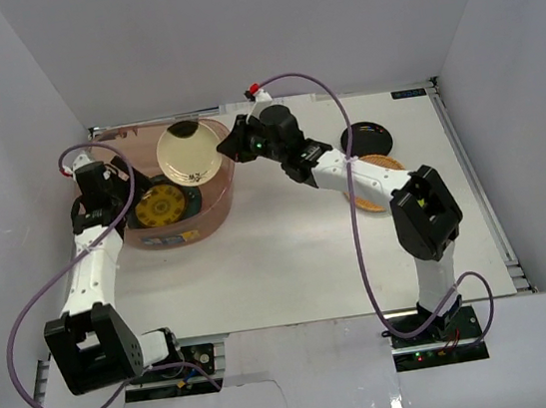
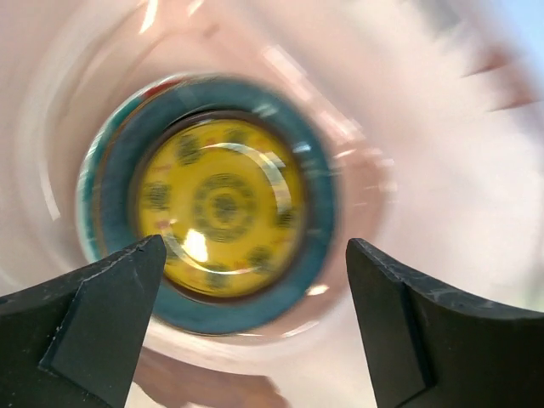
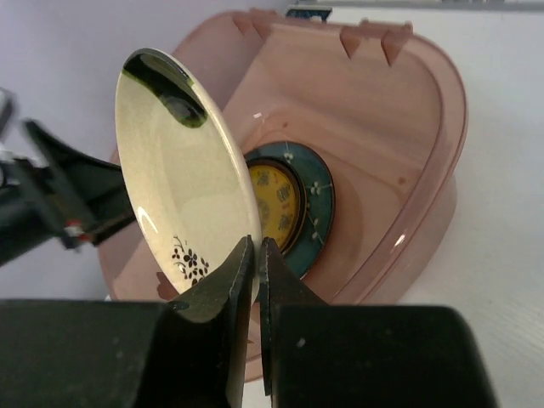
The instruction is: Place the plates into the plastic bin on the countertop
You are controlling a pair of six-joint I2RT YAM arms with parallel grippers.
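**A:** Right tool?

**B:** Closed to a slit on the rim of the cream plate, one finger on each face.

**A:** Plate's attitude?

**B:** Tipped up on edge, hollow face toward the left arm. The gripped rim is nearest the wrist. The long line runs away from it over the plastic bin (small black sprig painted just by the grip). From above, the plate hangs over the bin's far right part, not touching the wall.

**A:** Left tool?

**B:** Jaws wide, nothing between them. It points down into the bin at a yellow patterned plate, which lies flat and centred on a teal-rimmed plate. That view is blurred.

**A:** Edges, room?

**B:** The stack sits low in the bin, nearer its front wall. The bin stands at the bench's far left, close to the side wall. A black plate and an orange plate lie well apart from it on the right. The right arm partly covers the orange one.
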